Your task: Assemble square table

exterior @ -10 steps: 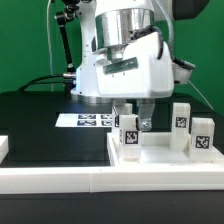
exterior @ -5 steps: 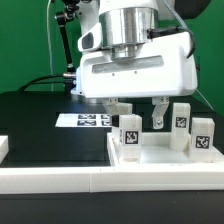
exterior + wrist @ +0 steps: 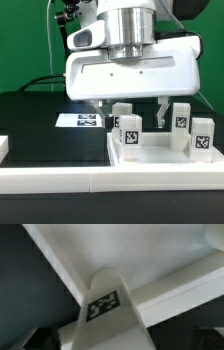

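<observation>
Against a green backdrop, on a black table [image 3: 30, 120], we saw the gripper [image 3: 130, 113] hanging with its fingers [image 3: 160, 113] spread wide and nothing pinched, straddling a tagged white leg block [image 3: 126, 132] that stood upright between them. In the wrist view that leg block [image 3: 103, 314] rose close to the lens, tag on its side. Two more leg blocks [image 3: 181, 126] stood toward the exterior view's right, all inside the rimmed square table top [image 3: 150, 168]. Beyond lay the marker board [image 3: 78, 120].
</observation>
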`<action>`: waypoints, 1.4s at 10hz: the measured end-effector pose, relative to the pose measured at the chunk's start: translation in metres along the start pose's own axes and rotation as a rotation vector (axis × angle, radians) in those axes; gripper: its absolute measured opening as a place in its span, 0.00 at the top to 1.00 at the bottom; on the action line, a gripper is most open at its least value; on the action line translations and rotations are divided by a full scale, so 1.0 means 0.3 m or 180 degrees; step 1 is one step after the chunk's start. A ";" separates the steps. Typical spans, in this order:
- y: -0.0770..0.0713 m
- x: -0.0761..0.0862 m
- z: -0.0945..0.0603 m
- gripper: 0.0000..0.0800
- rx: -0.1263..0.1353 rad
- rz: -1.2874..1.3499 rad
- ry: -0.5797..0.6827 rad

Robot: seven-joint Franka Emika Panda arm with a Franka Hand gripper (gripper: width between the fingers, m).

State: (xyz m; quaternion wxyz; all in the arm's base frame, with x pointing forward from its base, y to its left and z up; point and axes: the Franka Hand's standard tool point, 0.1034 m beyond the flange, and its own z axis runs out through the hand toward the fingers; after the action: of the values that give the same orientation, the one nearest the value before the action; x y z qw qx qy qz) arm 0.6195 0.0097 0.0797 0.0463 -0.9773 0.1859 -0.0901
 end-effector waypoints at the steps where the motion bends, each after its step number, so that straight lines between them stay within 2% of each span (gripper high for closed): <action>1: 0.000 0.000 0.000 0.19 0.0000 -0.0104 0.0000; 5: 0.013 0.008 -0.002 0.19 -0.0097 -0.1193 0.0002; 7: 0.018 0.009 -0.002 0.19 -0.0113 -0.1420 0.0000; 8: 0.017 0.009 -0.001 0.34 -0.0113 -0.1405 0.0000; 9: 0.018 0.009 -0.001 0.34 -0.0113 -0.1405 -0.0001; 10: 0.018 0.009 -0.001 0.58 -0.0113 -0.1397 -0.0001; 11: 0.017 0.008 -0.001 0.58 -0.0112 -0.1335 -0.0002; 12: 0.017 0.008 -0.001 0.64 -0.0109 -0.1251 0.0000; 14: 0.017 0.007 0.000 0.64 -0.0107 -0.0811 0.0007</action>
State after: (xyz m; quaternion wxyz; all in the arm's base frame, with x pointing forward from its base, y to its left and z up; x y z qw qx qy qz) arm 0.6197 0.0042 0.0795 0.0180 -0.9936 0.0618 -0.0932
